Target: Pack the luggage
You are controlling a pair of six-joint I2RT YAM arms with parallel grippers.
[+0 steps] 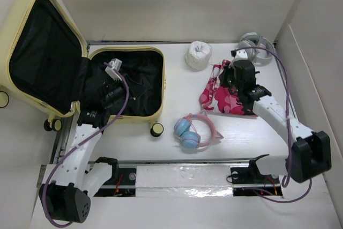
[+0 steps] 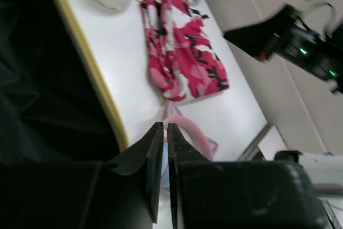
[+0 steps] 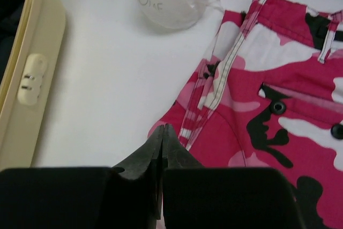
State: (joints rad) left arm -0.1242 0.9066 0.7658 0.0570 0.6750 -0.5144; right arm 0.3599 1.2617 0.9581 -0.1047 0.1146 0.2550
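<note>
Of two pairs of black fingers, the right gripper's are shut tight with no gap showing, and the left gripper's are slightly open. Nothing shows between the left pair. The right pair's tips sit at the edge of the pink camouflage garment, and it cannot be told whether they touch the cloth. From above, the left arm's fingers are lost against the black lining, and the right arm's are hidden under its own wrist.

A grey-white item in the far right corner is partly covered by a cable and hard to identify.

Pale panels wall in the white table on its far side and both flanks. A white roll lies near the far edge, and pink-and-blue headphones lie nearer the arms.

At the table's left the luggage lies open, its lid tipped up to the left. Dark shapes fill its base, black on black and not distinguishable.
</note>
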